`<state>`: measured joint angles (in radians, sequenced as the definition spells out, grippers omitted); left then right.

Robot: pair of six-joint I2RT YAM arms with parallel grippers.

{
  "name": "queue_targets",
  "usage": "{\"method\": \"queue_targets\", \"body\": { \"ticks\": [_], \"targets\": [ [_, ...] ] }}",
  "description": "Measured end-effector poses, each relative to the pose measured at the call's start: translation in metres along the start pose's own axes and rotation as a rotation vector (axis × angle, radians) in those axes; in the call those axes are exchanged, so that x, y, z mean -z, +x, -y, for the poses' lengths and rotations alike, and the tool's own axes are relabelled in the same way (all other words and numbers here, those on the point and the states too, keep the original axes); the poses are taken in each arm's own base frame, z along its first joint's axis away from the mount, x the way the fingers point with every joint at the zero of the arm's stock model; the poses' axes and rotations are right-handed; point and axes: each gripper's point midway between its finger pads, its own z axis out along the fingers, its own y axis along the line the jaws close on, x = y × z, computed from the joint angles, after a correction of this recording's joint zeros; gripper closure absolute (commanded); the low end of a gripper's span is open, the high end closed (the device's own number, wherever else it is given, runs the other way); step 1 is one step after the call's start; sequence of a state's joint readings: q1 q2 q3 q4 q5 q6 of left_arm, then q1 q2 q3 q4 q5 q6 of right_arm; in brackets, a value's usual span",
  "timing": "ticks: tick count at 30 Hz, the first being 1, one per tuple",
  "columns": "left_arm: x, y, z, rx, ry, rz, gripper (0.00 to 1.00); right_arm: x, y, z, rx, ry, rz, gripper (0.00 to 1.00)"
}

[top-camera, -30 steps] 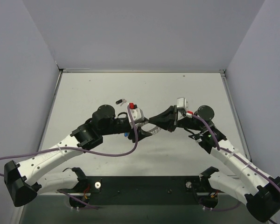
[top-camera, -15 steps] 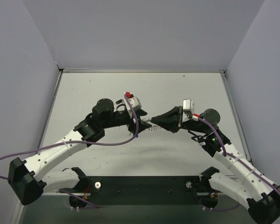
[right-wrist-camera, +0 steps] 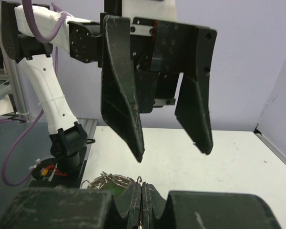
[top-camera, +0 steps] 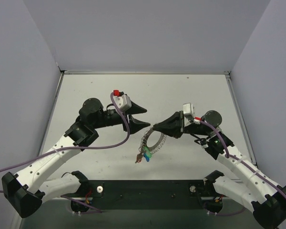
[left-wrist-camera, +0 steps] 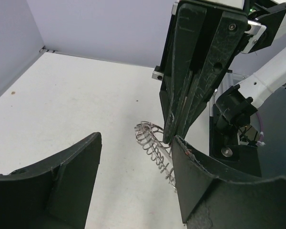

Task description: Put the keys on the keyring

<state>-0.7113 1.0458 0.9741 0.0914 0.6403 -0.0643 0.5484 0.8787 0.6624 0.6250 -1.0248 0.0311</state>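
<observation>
The keyring [top-camera: 146, 140], a silvery wire loop with a wavy, spring-like rim, hangs tilted between the two arms over the middle of the desk [top-camera: 195, 95]. Its top edge is pinched in the right pincer [top-camera: 156, 127], whose black fingers are pressed flat together on it. At the ring's lower end sits a knot of the keys [top-camera: 143, 155], green, blue and a reddish bit of plastic (really just dots of colour from above). Whether they are threaded on or merely touching the ring is too small to tell. That lower end hangs well clear of the matt, pale desk. The left pincer [top-camera: 141, 117] stands just beside the ring's top, its two tapered, scuffed black fingers spread wide with nothing between them. From the left wrist only a run of coils shows, the rest hidden behind one of the left pincer's own fingers. The right wrist view catches just a sliver of wire loops above its own fingers.
</observation>
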Motion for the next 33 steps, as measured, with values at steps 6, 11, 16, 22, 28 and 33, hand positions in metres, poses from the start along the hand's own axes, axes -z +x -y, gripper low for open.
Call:
{"method": "queue_targets", "body": {
  "ticks": [6, 11, 16, 22, 28, 33],
  "targets": [
    [0.001, -0.005, -0.004, -0.035, -0.006, 0.007, 0.32, 0.001, 0.004, -0.004, 0.009, -0.029, -0.018, 1.00],
    [-0.002, 0.000, -0.001, -0.032, 0.033, 0.004, 0.33, 0.000, -0.002, -0.002, 0.020, -0.032, -0.011, 1.00],
    [-0.003, 0.007, 0.005, -0.030, 0.069, 0.004, 0.35, -0.001, -0.005, -0.001, 0.027, -0.032, -0.001, 1.00],
    [-0.003, 0.010, 0.006, -0.029, 0.078, 0.001, 0.37, -0.001, -0.012, -0.001, 0.029, -0.035, 0.022, 1.00],
    [0.002, 0.002, 0.010, -0.051, 0.079, 0.021, 0.43, 0.000, -0.018, 0.000, 0.036, -0.041, 0.041, 1.00],
    [0.006, -0.005, 0.015, -0.072, 0.092, 0.040, 0.50, -0.001, -0.031, 0.001, 0.041, -0.049, 0.091, 1.00]
  ]
}}
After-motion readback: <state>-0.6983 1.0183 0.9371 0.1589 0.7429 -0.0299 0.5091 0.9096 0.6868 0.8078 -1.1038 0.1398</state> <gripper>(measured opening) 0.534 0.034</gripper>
